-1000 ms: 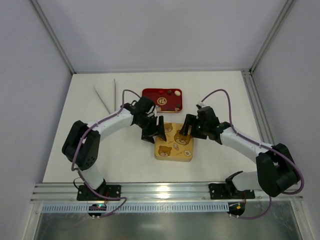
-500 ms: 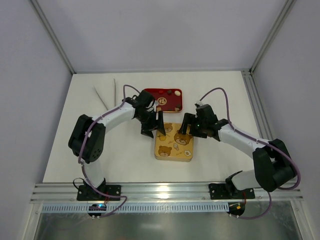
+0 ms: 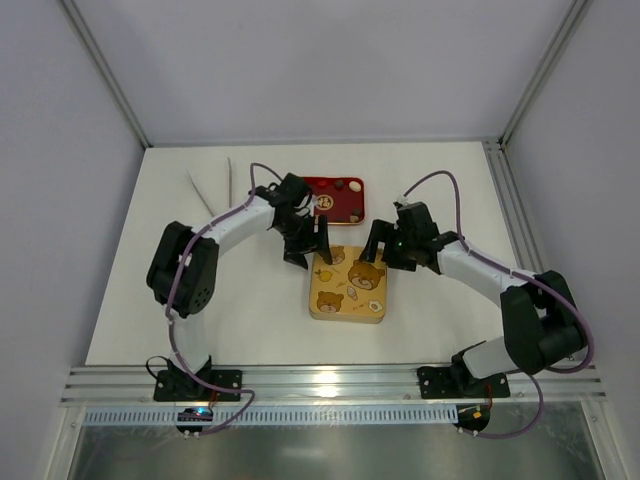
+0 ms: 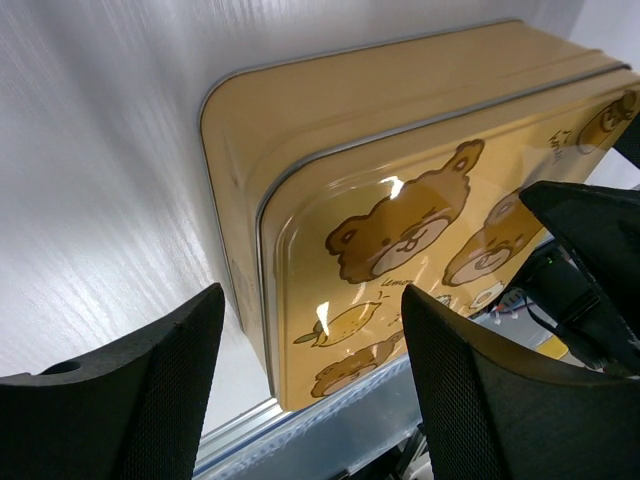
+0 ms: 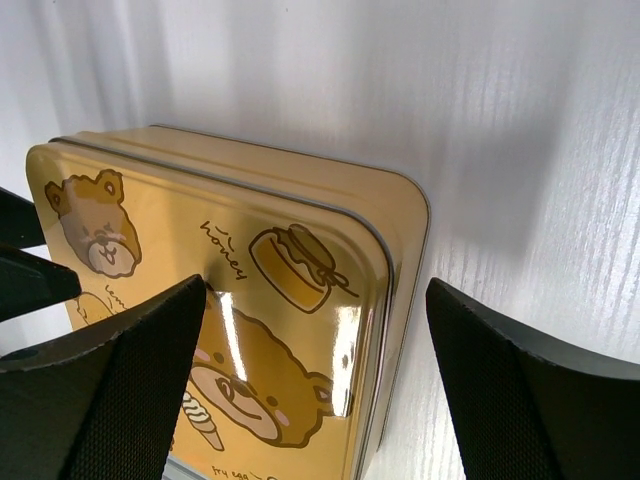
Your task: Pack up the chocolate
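A gold tin with bear pictures lies lid-on at the table's middle. Just behind it stands a red tray holding a few pieces of chocolate. My left gripper hangs open over the tin's far left corner. In the left wrist view, the left gripper straddles the edge of the tin with nothing between its fingers. My right gripper is open over the far right corner. In the right wrist view, the right gripper spans the rounded corner of the tin without touching it.
Two thin white sticks lie at the back left. An aluminium rail runs along the near edge. The enclosure's walls and metal posts bound the white table on the sides and back.
Both grippers have drifted slightly toward the tin's far edge. The right jaws have spread wider. The left elbow has swung right. The tin has not moved.
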Controlling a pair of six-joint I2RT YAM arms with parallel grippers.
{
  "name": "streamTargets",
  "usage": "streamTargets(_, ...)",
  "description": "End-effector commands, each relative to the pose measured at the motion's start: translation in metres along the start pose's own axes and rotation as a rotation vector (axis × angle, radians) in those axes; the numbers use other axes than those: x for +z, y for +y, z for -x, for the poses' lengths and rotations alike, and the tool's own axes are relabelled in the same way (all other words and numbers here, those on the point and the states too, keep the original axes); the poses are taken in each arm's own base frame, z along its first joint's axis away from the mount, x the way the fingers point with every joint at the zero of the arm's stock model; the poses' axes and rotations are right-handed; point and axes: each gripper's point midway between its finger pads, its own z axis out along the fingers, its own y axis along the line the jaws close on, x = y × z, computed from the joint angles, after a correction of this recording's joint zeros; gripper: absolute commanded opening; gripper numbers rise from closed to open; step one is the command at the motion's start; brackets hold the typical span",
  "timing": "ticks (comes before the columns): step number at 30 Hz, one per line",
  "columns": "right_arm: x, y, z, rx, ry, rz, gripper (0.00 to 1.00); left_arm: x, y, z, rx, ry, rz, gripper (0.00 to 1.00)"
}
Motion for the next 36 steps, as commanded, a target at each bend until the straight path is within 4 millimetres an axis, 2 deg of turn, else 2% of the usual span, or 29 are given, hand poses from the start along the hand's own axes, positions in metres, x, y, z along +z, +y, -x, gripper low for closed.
streamTargets(1,-0.002,0.010,0.021,-0.017,-0.042,0.028,0.91,-0.011,-0.006,0.014,0.030,-0.023,0.001,0.70)
streamTargets(9,-0.005,0.006,0.021,-0.020,-0.039,0.021,0.90,-0.014,-0.005,0.017,0.047,-0.021,0.018,0.70)
streamTargets(18,-0.020,0.007,0.025,-0.029,-0.106,0.036,0.90,-0.040,-0.023,0.019,0.105,-0.094,-0.080,0.75)
streamTargets(26,-0.030,0.002,0.009,-0.012,-0.102,0.049,0.90,-0.046,-0.010,-0.011,0.102,-0.067,-0.086,0.73)
streamTargets(30,-0.033,0.000,0.000,0.000,-0.098,0.061,0.86,-0.044,-0.002,-0.024,0.088,-0.050,-0.076,0.71)
streamTargets(36,-0.032,0.001,-0.006,0.011,-0.086,0.081,0.77,-0.032,-0.004,-0.035,0.095,-0.024,-0.086,0.70)
